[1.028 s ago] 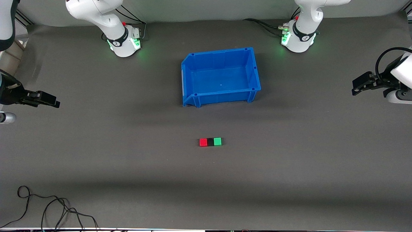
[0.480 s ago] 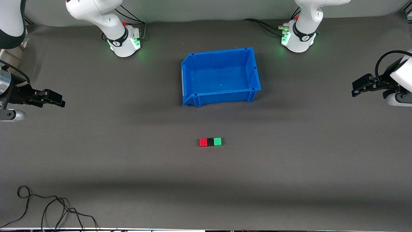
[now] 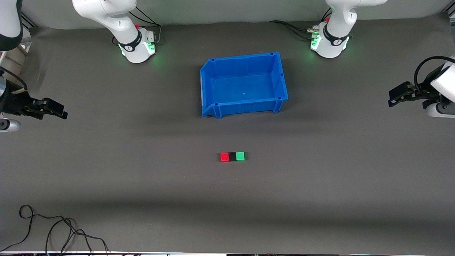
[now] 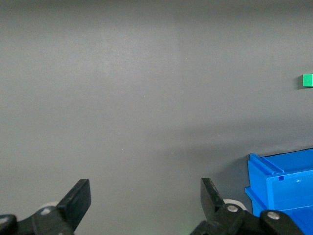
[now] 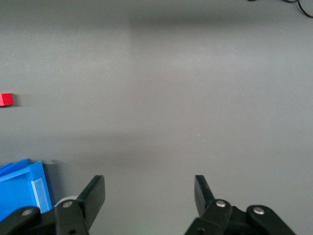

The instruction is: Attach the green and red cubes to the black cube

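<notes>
- The red cube (image 3: 224, 157), the black cube (image 3: 232, 156) and the green cube (image 3: 240, 156) sit in one straight row on the grey surface (image 3: 142, 177), touching side to side, with the black one in the middle.
- The red cube is at the end of the row toward the right arm's end of the surface; the green cube is at the end toward the left arm's.
- The row lies nearer to the front camera than the blue bin (image 3: 284, 90) and well apart from it.
- The blue bin stands upright between the two arm bases, nothing showing inside it.
- The left gripper (image 3: 392, 96) hangs over the left arm's end of the surface, well away from the cubes. Its fingers (image 4: 76, 200) are spread wide with only bare mat between them.
- In the left wrist view the green cube (image 4: 307, 80) shows at the frame's edge, and a corner of the blue bin (image 4: 281, 183) is visible.
- The right gripper (image 3: 57, 109) hangs over the right arm's end of the surface, also well away from the row. Its fingers (image 5: 95, 193) stand apart and hold nothing.
- The right wrist view catches the red cube (image 5: 6, 99) at the edge, and a corner of the blue bin (image 5: 19, 188).
- A loose black cable (image 3: 53, 231) lies coiled on the surface near the front camera, toward the right arm's end.
</notes>
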Robot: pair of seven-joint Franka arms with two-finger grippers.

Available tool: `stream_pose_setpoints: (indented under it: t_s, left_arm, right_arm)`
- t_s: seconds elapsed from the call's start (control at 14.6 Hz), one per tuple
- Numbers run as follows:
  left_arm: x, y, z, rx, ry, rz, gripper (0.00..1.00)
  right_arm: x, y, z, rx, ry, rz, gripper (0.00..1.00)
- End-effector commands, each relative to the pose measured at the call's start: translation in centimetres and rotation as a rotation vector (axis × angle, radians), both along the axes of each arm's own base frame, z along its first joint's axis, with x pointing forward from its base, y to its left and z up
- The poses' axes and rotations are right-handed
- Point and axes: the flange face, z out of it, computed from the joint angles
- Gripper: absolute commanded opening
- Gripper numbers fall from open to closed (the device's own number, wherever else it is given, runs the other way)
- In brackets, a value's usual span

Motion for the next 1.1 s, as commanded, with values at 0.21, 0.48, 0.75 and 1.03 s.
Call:
stream_pose_setpoints:
  t_s: [0.21,0.48,0.75,1.03]
  left_arm:
    - [0.2,0.0,0.5,0.004,0.000,-0.017,1.00]
    - [0.2,-0.1,0.5,0.004,-0.001,-0.019,1.00]
    - [0.2,-0.1,0.5,0.005,-0.004,-0.019,1.00]
    - [0.2,-0.1,0.5,0.005,-0.006,-0.019,1.00]
  right_arm:
    - [-1.5,0.1,0.7,-0.017,-0.044,0.022,0.87]
    - [-1.2,0.1,1.3,-0.017,-0.056,0.019,0.89]
    - [-1.2,0.5,1.2,-0.018,-0.047,0.024,0.91]
    - [-0.9,0.9,0.3,-0.019,-0.030,0.033,0.92]
